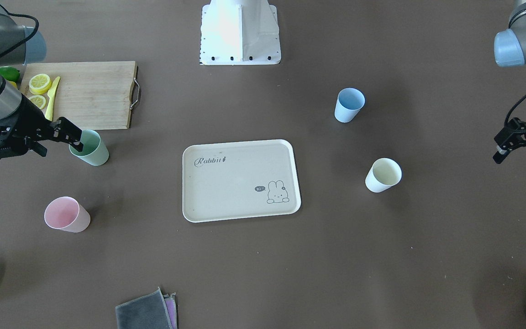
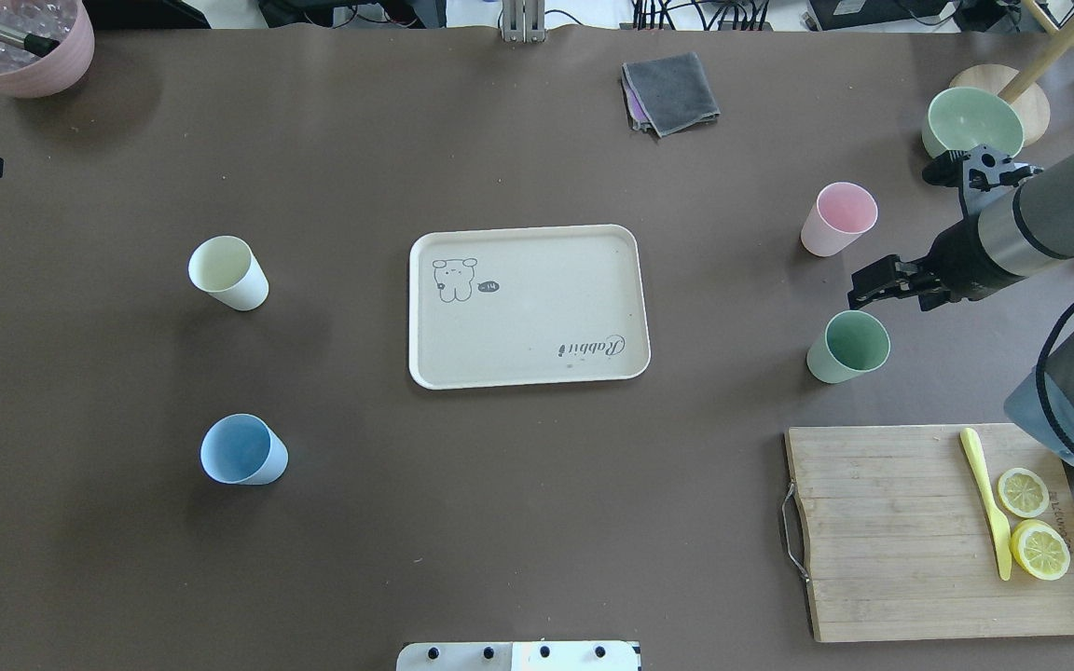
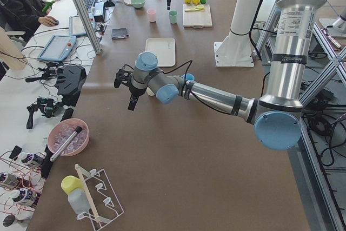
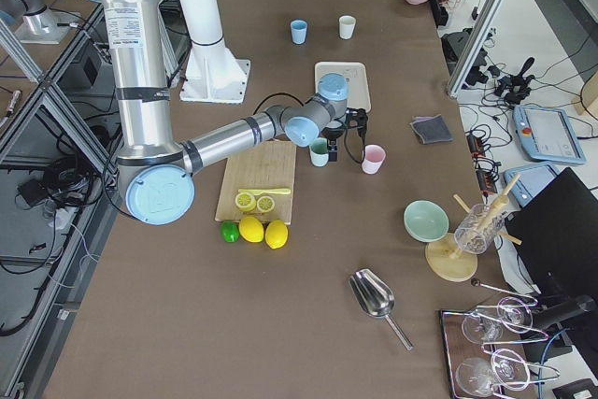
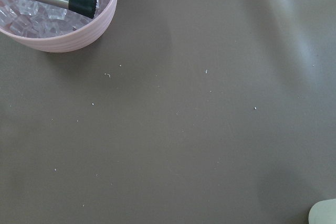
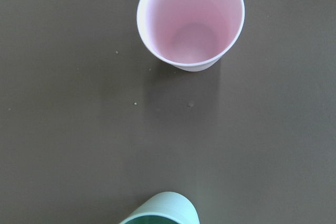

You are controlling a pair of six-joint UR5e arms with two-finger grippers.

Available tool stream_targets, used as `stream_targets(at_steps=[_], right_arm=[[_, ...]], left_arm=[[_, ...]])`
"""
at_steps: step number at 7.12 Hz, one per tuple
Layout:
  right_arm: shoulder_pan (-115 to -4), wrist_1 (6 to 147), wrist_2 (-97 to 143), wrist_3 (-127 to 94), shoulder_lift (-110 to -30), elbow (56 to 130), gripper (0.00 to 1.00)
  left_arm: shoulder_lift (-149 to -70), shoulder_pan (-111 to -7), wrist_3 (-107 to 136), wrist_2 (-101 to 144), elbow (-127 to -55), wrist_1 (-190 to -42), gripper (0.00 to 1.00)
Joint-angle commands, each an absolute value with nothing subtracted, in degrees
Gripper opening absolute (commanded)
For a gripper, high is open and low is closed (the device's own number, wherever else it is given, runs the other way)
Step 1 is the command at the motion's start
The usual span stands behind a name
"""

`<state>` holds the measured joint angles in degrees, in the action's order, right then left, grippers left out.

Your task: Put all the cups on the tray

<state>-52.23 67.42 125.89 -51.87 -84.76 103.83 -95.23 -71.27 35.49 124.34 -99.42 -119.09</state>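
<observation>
While I was standing there, all 4 cups sat upright on the brown table around the tray, none of them touching it. The green cup and the pink cup were on the robot's right side, the pink one farther from its base. The blue cup and the cream cup were on its left side, well apart from each other.

The right gripper had its jaws spread and hung right at the green cup's rim, on the side facing the pink cup. Couldn't tell if a finger actually touched it. Its wrist camera looked straight down into the pink cup, with only a bit of the green rim at the bottom edge.

The left gripper was spread too, gripping nothing, out toward the table's left end past the cream cup, not far from a pink bowl of ice. A wooden cutting board with lemon slices lay near the green cup.
</observation>
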Motion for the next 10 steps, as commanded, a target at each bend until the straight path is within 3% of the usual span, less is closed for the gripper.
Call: stream_targets(at_steps=[1,3,4,6,7,10], right_arm=[[-51.33,67.24,126.21,-52.03,-86.04,103.71,1.00],[-50.02,67.24,125.60,-52.03,-86.92,103.54,1.00],[-49.40,67.24,125.51,-52.12,-86.92,103.27,0.91],[-48.69,67.24,125.51,-52.03,-86.92,103.01,0.29],[-48.26,67.24,125.51,-51.86,-86.92,103.01,0.04],[-49.03,67.15,128.21,-51.33,-86.05,103.62,0.00]], left_arm=[[-95.10,-71.28,35.51,124.45,-99.49,-119.09,0.98],[-95.19,-71.28,35.51,124.54,-99.32,-119.09,0.98],[-95.19,-71.28,35.42,124.54,-99.40,-119.09,0.98],[-95.36,-71.28,35.42,124.72,-99.32,-119.09,0.98],[-95.45,-71.28,35.42,124.72,-99.32,-119.09,0.98],[-95.45,-71.28,35.33,124.80,-99.40,-119.00,0.98]])
